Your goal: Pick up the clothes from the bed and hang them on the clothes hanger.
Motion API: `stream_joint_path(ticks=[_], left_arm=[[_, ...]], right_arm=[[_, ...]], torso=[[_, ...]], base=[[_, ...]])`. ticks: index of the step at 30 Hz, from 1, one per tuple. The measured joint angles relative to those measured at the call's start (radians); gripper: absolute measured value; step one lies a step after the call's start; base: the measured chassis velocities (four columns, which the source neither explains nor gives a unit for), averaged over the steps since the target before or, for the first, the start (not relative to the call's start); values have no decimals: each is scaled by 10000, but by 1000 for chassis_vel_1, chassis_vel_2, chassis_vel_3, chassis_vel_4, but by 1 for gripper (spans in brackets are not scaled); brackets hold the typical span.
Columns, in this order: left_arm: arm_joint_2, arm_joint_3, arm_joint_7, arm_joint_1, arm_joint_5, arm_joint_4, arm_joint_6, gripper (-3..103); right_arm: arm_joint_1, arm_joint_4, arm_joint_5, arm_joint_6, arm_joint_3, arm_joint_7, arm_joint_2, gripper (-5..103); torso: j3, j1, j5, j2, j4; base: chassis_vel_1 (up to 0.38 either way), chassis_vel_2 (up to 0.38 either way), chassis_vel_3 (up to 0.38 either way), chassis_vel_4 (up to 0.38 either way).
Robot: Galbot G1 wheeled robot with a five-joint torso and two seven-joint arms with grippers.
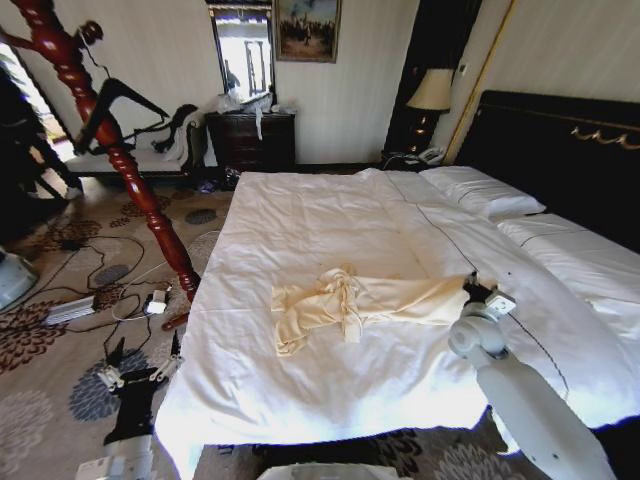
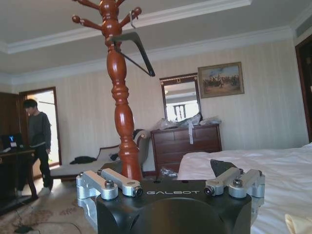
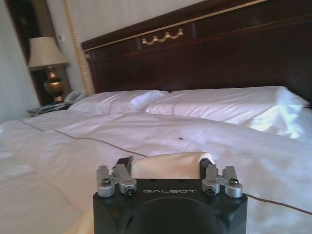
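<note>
- The left gripper [image 1: 138,378] hangs low at the near left, over the patterned carpet just beside the bed's near left corner. Its fingers are spread apart and hold nothing.
- The right gripper [image 1: 478,291] reaches over the bed from the near right. Its two fingers [image 3: 125,165] stand on either side of a fold of cream cloth, but whether they press on it cannot be told.
- The clothes [image 1: 350,300], one pale cream-yellow wrinkled garment, lie spread across the middle of the bed, with the right end at the right gripper.
- The bed [image 1: 310,215] is wide, covered in white sheets with a thin dark seam.
- White pillows [image 1: 480,190] lie at the far right against a black headboard [image 1: 560,150] with gold ornament.
- At the left, a red-brown wooden coat stand [image 1: 120,150] rises from the carpet beside the bed.
- The black clothes hanger [image 2: 134,48] hangs high on it.
</note>
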Motion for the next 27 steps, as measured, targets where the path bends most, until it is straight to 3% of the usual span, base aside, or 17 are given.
stream_joint_path(ticks=[2, 5, 6, 7, 8, 9, 11, 18, 22, 24, 27], left_arm=[[0, 42, 33, -43, -18, 78, 25, 100], [0, 106, 60, -139, 22, 246, 58, 100], [6, 143, 67, -178, 64, 302, 81, 100], [23, 209, 74, -244, 112, 362, 129, 100], [23, 209, 74, -244, 112, 362, 129, 100], [39, 238, 76, -273, 130, 397, 164, 100], [162, 404, 72, -420, 179, 565, 309, 100], [623, 892, 76, -889, 6, 1241, 639, 100], [1062, 1770, 67, -1636, -672, 2000, 1001, 100], [1148, 2033, 68, -1864, -791, 2169, 1086, 100], [1335, 2851, 36, -2661, -1048, 2749, 1294, 100]], right_arm=[[-425, 357, -3, -66, 253, -19, -32, 71], [-1712, 1470, 273, -436, 740, -770, -342, 82], [-2192, 2196, 929, -774, 879, -836, -438, 88], [-2532, 3197, 2636, -1463, 952, -271, -469, 93], [-2532, 3197, 2636, -1463, 952, -271, -469, 93], [-2597, 3502, 3240, -1724, 953, 29, -453, 97], [-2779, 4433, 5193, -2382, 859, 1140, -254, 100], [-3400, 4981, 5402, -2425, 1419, 1416, -186, 100], [-5065, 5702, 5034, -2717, 2952, 1768, -362, 100], [-5430, 5832, 4951, -2774, 3143, 1899, -363, 100], [-6567, 5725, 3526, -2911, 3516, 1873, -221, 100]], torso=[[-1, 0, 0, 0, -3], [-2, -1, -1, 0, -11], [-2, -1, 0, 1, -17], [-3, -2, -2, 1, -10], [-3, -2, -2, 1, -10], [-2, -3, -2, 1, -7], [-2, -3, -1, 1, 0], [-1, -1, 2, 0, -3], [-2, -2, 0, 1, -9], [-1, -2, 0, 1, -11], [-2, -2, 0, 1, -9]], base=[[0, 0, 0, 0], [0, 0, 0, 0], [0, 0, 0, 0], [0, 0, 0, 0], [0, 0, 0, 0], [0, 0, 0, 0], [0, 0, 0, 0], [0, 0, 0, 0], [0, 0, 0, 0], [0, 0, 0, 0], [0, 0, 0, 0]])
